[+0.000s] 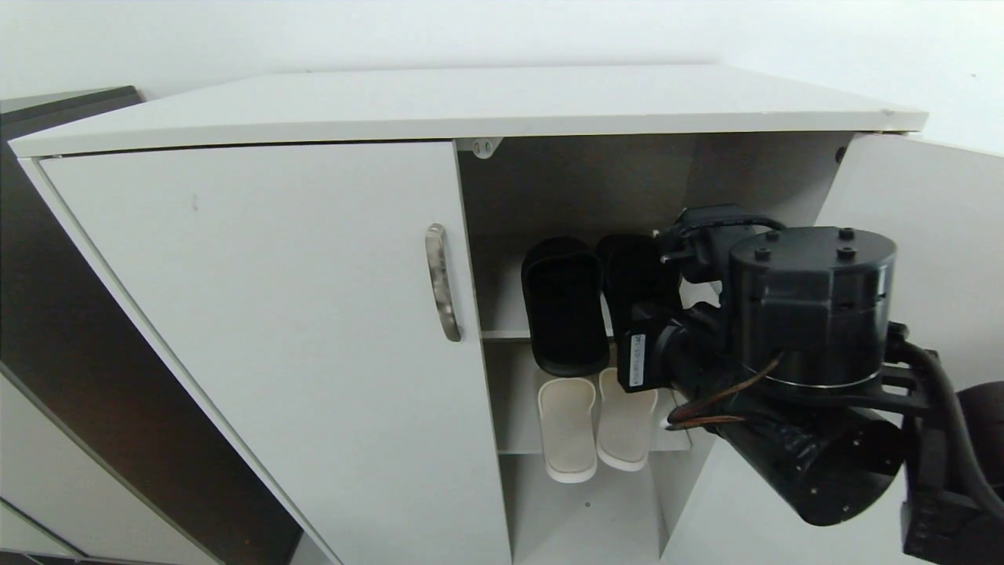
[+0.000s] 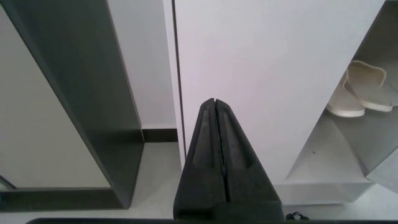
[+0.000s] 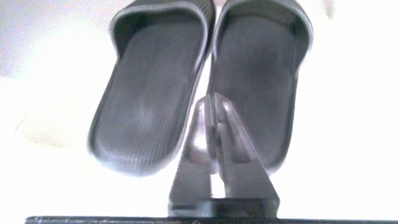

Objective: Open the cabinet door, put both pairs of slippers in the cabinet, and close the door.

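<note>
Our left gripper (image 2: 214, 102), closed and empty, faces the shut left door (image 1: 274, 314) of the white cabinet (image 1: 471, 102). Inside, black rubber slippers (image 1: 565, 306) lie on the upper shelf, cream foam slippers (image 1: 596, 428) below: light, soft. Our right gripper (image 3: 212, 98), closed, sits at the black pair's heels; contact unclear. The open right door (image 1: 925, 259), stiff and light, we would push at its free edge; its handle is hidden.

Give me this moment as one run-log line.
right door: open | black slippers: upper shelf | white slippers: lower shelf | right gripper: shut, by black slippers | left gripper: shut, before left door
</note>
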Tool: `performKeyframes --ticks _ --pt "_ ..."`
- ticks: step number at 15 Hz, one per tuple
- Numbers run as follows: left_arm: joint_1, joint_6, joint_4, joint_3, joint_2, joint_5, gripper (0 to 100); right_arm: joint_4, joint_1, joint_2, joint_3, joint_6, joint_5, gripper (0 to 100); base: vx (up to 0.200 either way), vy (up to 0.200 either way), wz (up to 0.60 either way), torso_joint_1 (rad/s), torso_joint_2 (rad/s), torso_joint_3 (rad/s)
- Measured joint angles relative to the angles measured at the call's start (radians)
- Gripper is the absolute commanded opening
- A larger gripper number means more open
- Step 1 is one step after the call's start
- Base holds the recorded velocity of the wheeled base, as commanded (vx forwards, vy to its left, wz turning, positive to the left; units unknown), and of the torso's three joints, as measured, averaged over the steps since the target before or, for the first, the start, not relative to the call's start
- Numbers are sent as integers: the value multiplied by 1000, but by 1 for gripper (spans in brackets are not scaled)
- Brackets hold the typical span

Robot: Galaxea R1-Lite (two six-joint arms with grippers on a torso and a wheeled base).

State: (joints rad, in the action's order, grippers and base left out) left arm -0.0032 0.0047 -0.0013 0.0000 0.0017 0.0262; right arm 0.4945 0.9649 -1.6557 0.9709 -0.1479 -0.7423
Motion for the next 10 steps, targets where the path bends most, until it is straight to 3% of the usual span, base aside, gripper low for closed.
performKeyframes --ticks 9,10 --pt "0 0 0 0 0 0 0 1 17 50 -52 2 1 0 0 0 0 0 0 0" --pt "0 0 0 0 0 0 0 0 17 50 -53 2 1 0 -200 0 0 -2 7 7"
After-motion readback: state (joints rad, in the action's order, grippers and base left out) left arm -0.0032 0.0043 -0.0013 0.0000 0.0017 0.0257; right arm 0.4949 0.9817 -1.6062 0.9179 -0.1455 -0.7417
